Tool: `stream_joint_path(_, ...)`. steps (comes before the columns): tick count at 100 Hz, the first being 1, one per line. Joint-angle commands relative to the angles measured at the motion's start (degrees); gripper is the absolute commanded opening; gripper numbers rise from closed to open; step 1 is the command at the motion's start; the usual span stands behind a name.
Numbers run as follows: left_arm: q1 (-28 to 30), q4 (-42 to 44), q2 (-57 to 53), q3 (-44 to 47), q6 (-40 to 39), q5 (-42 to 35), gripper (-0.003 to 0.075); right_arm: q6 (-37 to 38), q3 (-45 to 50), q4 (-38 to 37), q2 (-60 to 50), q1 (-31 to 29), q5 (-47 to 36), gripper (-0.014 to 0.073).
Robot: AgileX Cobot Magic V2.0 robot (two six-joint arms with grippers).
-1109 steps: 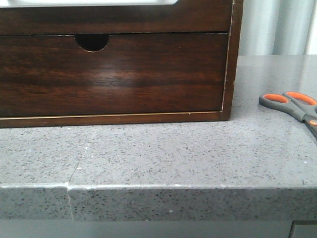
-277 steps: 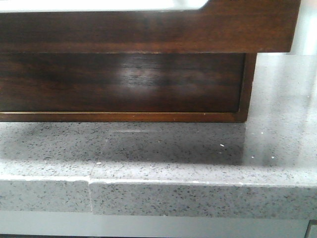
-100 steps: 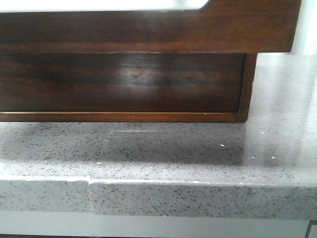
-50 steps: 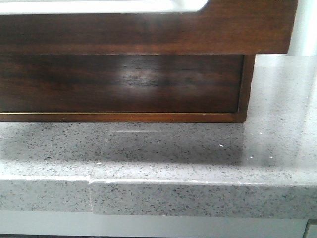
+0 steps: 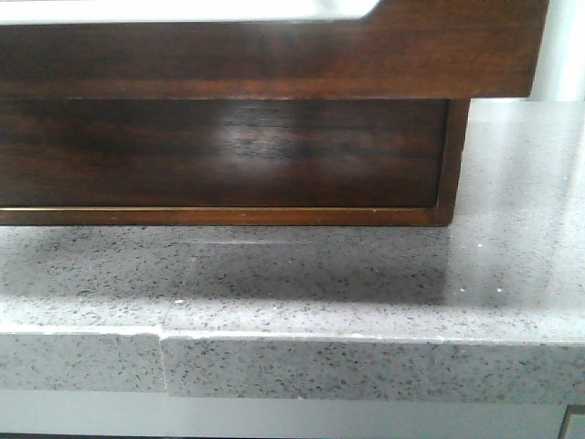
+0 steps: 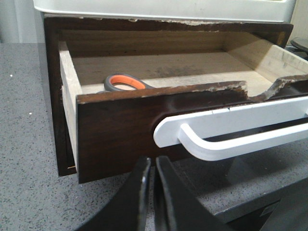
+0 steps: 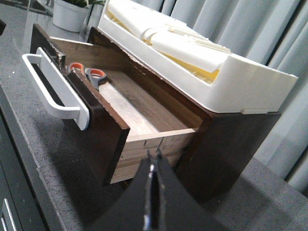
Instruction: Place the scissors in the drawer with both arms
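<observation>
Two arms share one speckled grey stone counter (image 5: 366, 274) with a seam line in its near edge. Pale grey pleated curtains (image 7: 269, 33) hang behind; a white pot with a green plant (image 7: 72, 12) stands far back on the counter. A dark brown wooden case (image 7: 231, 144) carries a white plastic tray of cream and yellow parts (image 7: 192, 48) on top.

The wide dark brown glossy drawer (image 6: 120, 130) stands pulled out toward the counter's near edge, a white bar handle (image 6: 231, 134) across its front and pale bare wood inside. The small grey-handled scissors with orange-lined loops (image 7: 90, 74) lie on the drawer floor, close behind the front panel near one end; the left wrist view shows only one orange loop (image 6: 124, 83) above the panel's rim.

Left black pincer (image 6: 149, 192): fingers nearly pressed together, a thin slit between, holding nothing, just before the drawer front. Right black pincer (image 7: 151, 192): fingers pressed together, empty, near the drawer's side.

Against half a second ago, the front view is almost unchanged: drawer front overhanging, case edge shifted very slightly left.
</observation>
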Motion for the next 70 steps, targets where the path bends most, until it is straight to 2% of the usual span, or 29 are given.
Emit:
stream_joint_path(1, -0.20, -1.69, 0.72, -1.36, -0.02, -3.86, -0.0020, 0.19, -0.50, -2.09, -1.36, 0.12, -4.99, -0.0046)
stream_joint_path(60, -0.20, -0.46, 0.72, -0.56, -0.02, -3.99, -0.0020, 0.19, -0.48, -2.09, -2.12, 0.12, -5.02, -0.0046)
stream_joint_path(70, -0.10, 2.68, -0.49, 0.63, -0.02, -8.60, -0.0020, 0.19, -0.48, -2.09, -2.12, 0.12, -5.02, -0.0046)
